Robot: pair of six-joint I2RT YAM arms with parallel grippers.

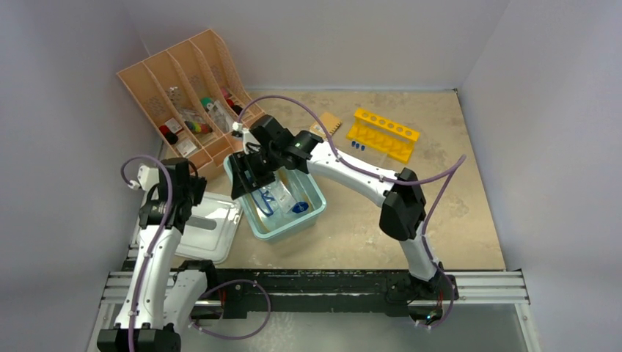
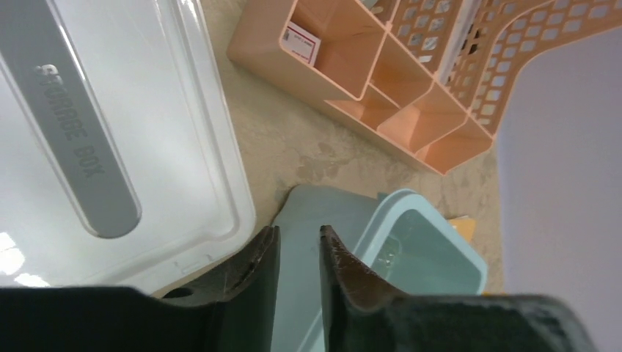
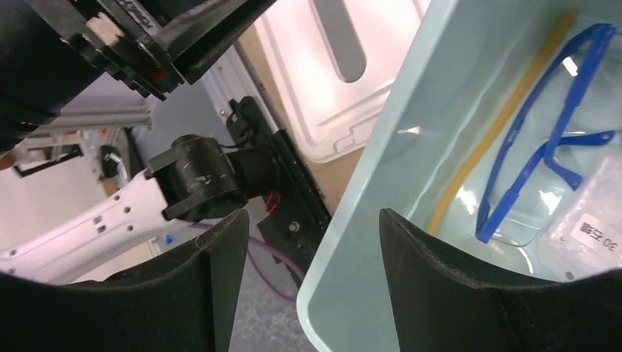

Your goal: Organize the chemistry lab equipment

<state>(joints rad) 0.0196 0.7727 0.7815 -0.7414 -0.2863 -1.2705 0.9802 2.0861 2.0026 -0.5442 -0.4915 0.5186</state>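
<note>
Blue-rimmed goggles (image 3: 550,147) and a length of amber rubber tubing (image 3: 499,125) lie inside the pale teal tub (image 3: 411,147), beside a clear labelled bag (image 3: 594,235). From above, the goggles (image 1: 268,202) and a clear cylinder with a blue base (image 1: 299,207) show in the tub (image 1: 317,202). My right gripper (image 1: 246,185) hangs open over the tub's left rim, one finger inside and one outside, holding nothing (image 3: 312,214). My left gripper (image 1: 196,187) is left of the tub, its jaws nearly together and empty (image 2: 299,229). Small blue caps (image 1: 357,146) lie by a yellow rack (image 1: 383,133).
A white lid (image 1: 209,227) marked as a storage box lies left of the tub, under my left arm. The peach slotted organiser (image 1: 187,103) with small items stands at the back left. A small orange spiral notebook lies near the rack. Grey walls enclose the table.
</note>
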